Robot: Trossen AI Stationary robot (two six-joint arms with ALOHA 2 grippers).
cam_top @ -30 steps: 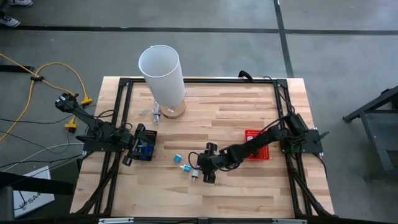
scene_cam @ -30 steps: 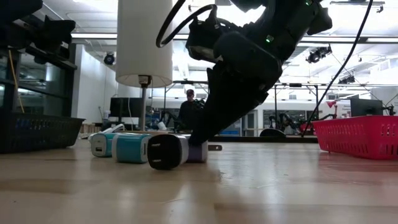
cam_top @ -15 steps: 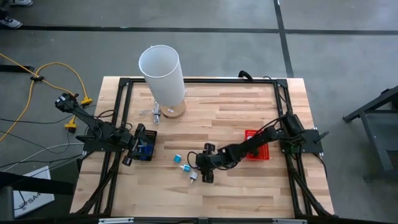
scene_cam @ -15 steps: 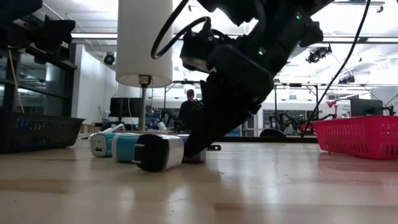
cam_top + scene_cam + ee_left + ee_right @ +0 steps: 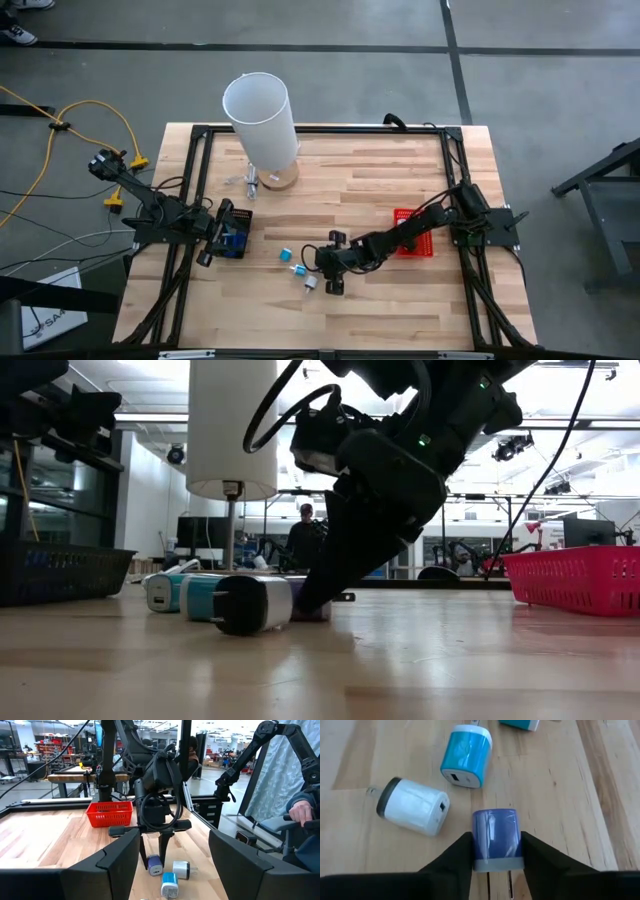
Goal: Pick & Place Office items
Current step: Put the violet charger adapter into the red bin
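Note:
Several small plug chargers lie on the wood left of centre. My right gripper (image 5: pixel 322 272) (image 5: pixel 496 857) is low over them and shut on a blue-purple charger (image 5: pixel 495 836) (image 5: pixel 312 606). A white charger with a black end (image 5: pixel 412 806) (image 5: pixel 252 604) and a teal one (image 5: pixel 466 756) (image 5: pixel 205 600) lie on their sides close by; another teal piece (image 5: pixel 520 723) lies farther off. My left gripper (image 5: pixel 213 241) (image 5: pixel 173 837) waits open at the table's left edge, beside a dark mesh basket (image 5: pixel 238 240). My right gripper pinches the blue-purple charger by its two side faces (image 5: pixel 481 845), one finger (image 5: pixel 455 857) on each side. The fingers slant down from the table's right. The charger lies on the table with its prongs pointing back toward the wrist.
A tall white cylinder (image 5: pixel 262 118) (image 5: pixel 232 425) stands on a stand at the far left of the table. The red mesh basket (image 5: pixel 415 235) (image 5: pixel 575 578) sits to the right, behind my right arm. People show in the room beyond the table.
My right gripper has moved a little toward the table's left, low along the wood. The white charger has slid leftward and turned, ending closer to the teal one.

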